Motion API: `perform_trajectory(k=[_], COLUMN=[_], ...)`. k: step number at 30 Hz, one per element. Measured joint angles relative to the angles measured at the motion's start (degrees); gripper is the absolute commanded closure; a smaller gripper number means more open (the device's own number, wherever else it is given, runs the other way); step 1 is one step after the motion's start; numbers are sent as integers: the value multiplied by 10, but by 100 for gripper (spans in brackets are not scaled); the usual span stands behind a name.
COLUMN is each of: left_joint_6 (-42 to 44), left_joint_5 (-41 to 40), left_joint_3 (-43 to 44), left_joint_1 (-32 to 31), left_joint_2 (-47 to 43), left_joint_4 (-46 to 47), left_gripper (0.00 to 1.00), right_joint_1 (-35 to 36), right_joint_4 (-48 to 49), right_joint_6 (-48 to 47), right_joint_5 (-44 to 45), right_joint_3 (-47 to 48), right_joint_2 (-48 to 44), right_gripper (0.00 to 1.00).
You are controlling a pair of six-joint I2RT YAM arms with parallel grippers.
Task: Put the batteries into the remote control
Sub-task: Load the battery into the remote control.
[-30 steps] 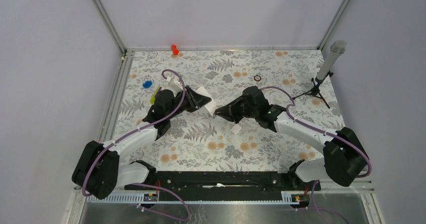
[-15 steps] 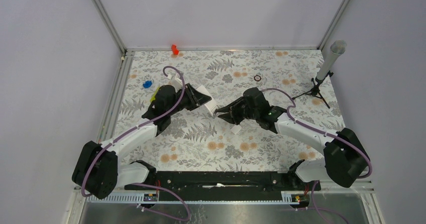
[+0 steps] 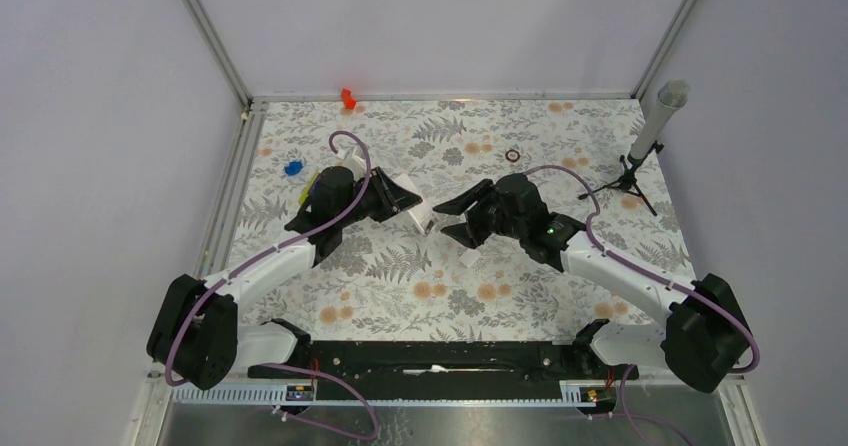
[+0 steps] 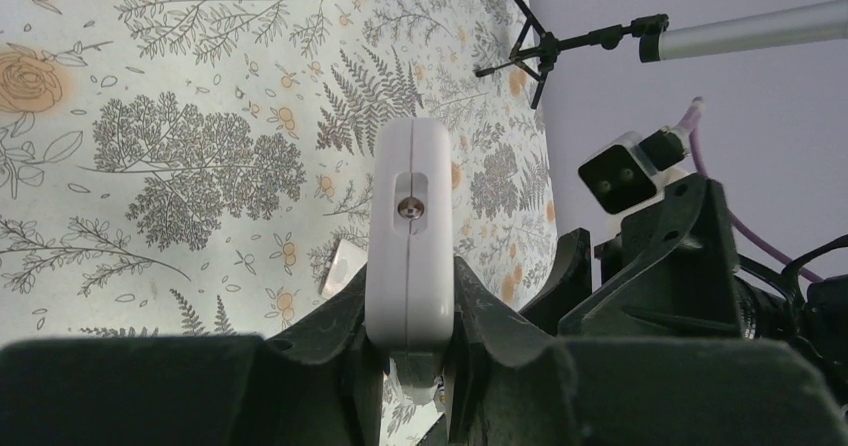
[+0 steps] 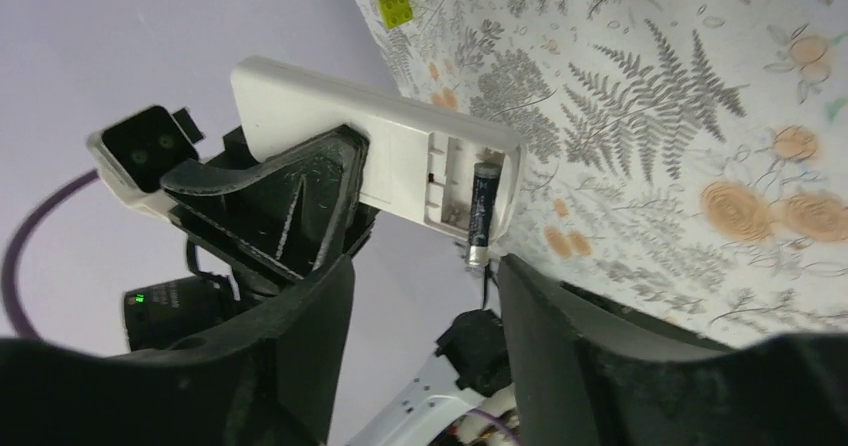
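Above the floral table (image 3: 400, 296), the left gripper (image 3: 393, 199) clamps the white remote control (image 3: 412, 202), the right gripper (image 3: 447, 221) facing it with jaws spread. Left wrist: the remote control stands edge-on in that grip. Right wrist: one battery (image 5: 481, 213) lies in its open compartment, tip poking out.

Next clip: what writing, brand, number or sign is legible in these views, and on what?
None can be read.
The remote control shows only plain white plastic, with no print visible.
The battery seated in it is too dark and small for any label to be made out.
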Motion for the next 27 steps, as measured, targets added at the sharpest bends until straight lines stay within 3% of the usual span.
perform_trajectory(k=[5,10,17,27], left_joint_6=[4,23,48,72], left_joint_5=[16,51,120,172], left_joint_3=[18,55,106,131], left_joint_1=[0,0,0,0], left_joint_2=[0,7,25,32], left_joint_4=[-33,-80,-140,-182], left_gripper=[100,100,100,100], right_joint_1=[0,0,0,0], right_joint_4=[-33,-36,-14,1], right_joint_6=[-129,-301,-492,-586], right_joint_5=[26,49,-38,-141], right_joint_3=[0,1,31,32], right_joint_2=[-20,-84,-67,-31], right_gripper=[12,0,1,1])
